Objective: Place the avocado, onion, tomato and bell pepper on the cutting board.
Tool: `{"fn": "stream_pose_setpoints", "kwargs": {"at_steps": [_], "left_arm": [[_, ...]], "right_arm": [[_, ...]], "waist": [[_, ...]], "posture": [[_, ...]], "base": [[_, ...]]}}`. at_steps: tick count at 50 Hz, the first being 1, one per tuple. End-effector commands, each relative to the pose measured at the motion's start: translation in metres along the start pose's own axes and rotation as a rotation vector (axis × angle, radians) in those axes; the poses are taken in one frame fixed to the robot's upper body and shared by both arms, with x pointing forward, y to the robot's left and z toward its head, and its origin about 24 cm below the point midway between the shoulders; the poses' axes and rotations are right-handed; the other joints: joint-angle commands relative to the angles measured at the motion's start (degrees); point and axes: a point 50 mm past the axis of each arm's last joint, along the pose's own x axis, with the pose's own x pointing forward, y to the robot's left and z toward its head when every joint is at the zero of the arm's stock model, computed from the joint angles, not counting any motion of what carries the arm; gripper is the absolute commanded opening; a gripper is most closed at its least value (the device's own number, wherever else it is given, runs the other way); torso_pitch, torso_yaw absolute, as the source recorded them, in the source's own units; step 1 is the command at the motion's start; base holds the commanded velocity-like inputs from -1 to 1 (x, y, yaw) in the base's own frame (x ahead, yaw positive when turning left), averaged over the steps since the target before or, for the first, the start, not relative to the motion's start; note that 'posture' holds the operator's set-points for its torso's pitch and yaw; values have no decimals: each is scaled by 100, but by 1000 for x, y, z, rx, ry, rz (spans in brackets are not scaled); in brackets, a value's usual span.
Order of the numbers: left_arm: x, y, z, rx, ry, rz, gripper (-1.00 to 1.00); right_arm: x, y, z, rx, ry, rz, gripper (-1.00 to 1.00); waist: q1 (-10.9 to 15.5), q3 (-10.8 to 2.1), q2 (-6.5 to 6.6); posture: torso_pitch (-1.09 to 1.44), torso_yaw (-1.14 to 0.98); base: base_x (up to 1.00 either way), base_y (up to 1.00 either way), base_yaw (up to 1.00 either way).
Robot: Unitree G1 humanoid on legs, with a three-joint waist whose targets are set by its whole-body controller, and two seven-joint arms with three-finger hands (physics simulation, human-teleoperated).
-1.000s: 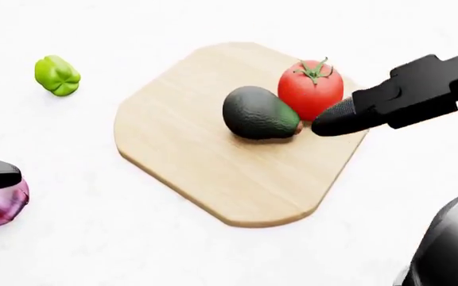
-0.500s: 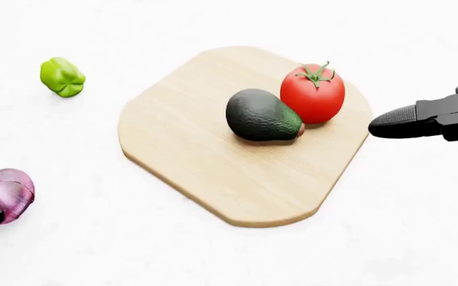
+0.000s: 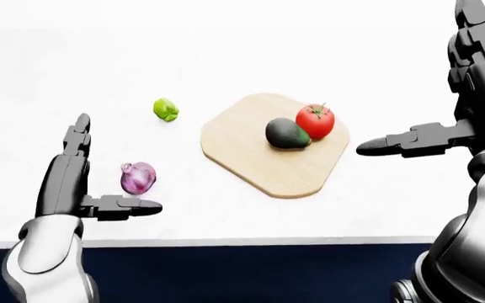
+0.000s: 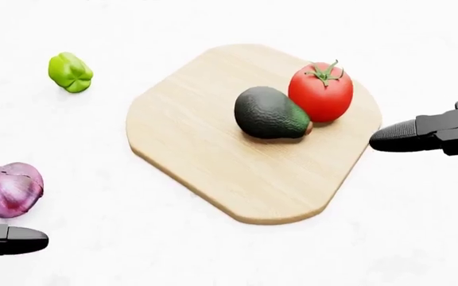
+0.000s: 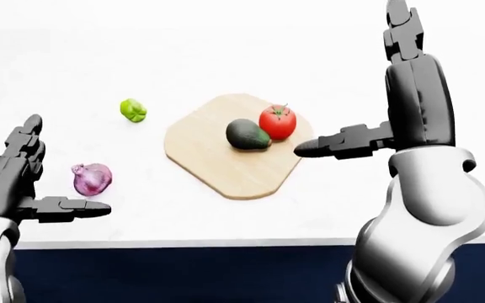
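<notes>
Avocado (image 4: 270, 113) and tomato (image 4: 321, 92) sit on the board (image 4: 205, 155). Onion (image 4: 10, 189) lies at its eight o'clock, beside the left hand (image 3: 78, 183), fingers spread, empty. Right hand (image 3: 445, 126) likewise splayed. Onion judged firm, papery-slick; grip around its middle.

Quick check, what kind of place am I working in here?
Likely a simulated kitchen counter: a plain white worktop with a wooden cutting board, holding an avocado and tomato, with an onion and bell pepper beside it.
</notes>
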Motion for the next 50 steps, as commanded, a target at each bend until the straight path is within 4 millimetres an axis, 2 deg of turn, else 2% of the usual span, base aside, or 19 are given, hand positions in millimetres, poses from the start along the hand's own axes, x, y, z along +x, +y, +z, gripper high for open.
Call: {"fn": "stream_pose_setpoints", "kwargs": {"at_steps": [1,18,20,22,26,28,30,33,36,37,41,43,50], "left_arm": [[-2,3,12,27,-78,28,100],[6,-9,4,54,-56,-18,100],[6,-11,2,59,-52,-24,91],[7,-12,2,64,-49,-29,66],[8,-13,1,65,-47,-33,57],[8,-13,-1,76,-39,-34,32],[7,-12,-2,78,-35,-33,29],[6,-13,-4,83,-28,-34,-3],[5,-12,-4,84,-26,-35,-11],[4,-13,-5,85,-25,-37,-24],[5,-14,-6,86,-23,-40,-36],[5,-13,-6,87,-24,-40,-52],[6,-14,-3,105,-26,-39,-71]], "right_arm": [[-2,-7,9,-17,-51,-41,100],[-2,-8,8,-16,-49,-44,100],[-2,-7,8,-15,-49,-43,100],[-1,-7,8,-16,-49,-41,100],[0,-6,9,-16,-50,-41,100],[-1,-6,8,-15,-49,-42,100],[-2,-6,8,-17,-49,-42,100],[-3,-6,7,-17,-47,-41,100],[-3,-7,8,-17,-48,-43,100],[-4,-8,7,-15,-47,-47,100],[-5,-9,5,-7,-40,-58,100],[-6,-10,5,-4,-42,-59,100],[-8,-13,5,-2,-43,-67,100]], "waist": [[-1,-110,4],[-8,-134,8],[-9,-130,6],[-11,-129,6],[-9,-134,11],[-9,-133,12],[-7,-131,11],[-7,-131,14],[-13,-137,17],[-16,-138,19],[-16,-145,25],[-12,-157,25],[-17,-167,21]], "posture": [[0,0],[0,0],[0,0],[0,0],[0,0],[0,0],[0,0],[0,0],[0,0],[0,0],[0,0],[0,0],[0,0]], "base": [[0,0,0],[0,0,0],[0,0,0],[0,0,0],[0,0,0],[0,0,0],[0,0,0],[0,0,0],[0,0,0],[0,0,0],[0,0,0],[0,0,0],[0,0,0]]}}
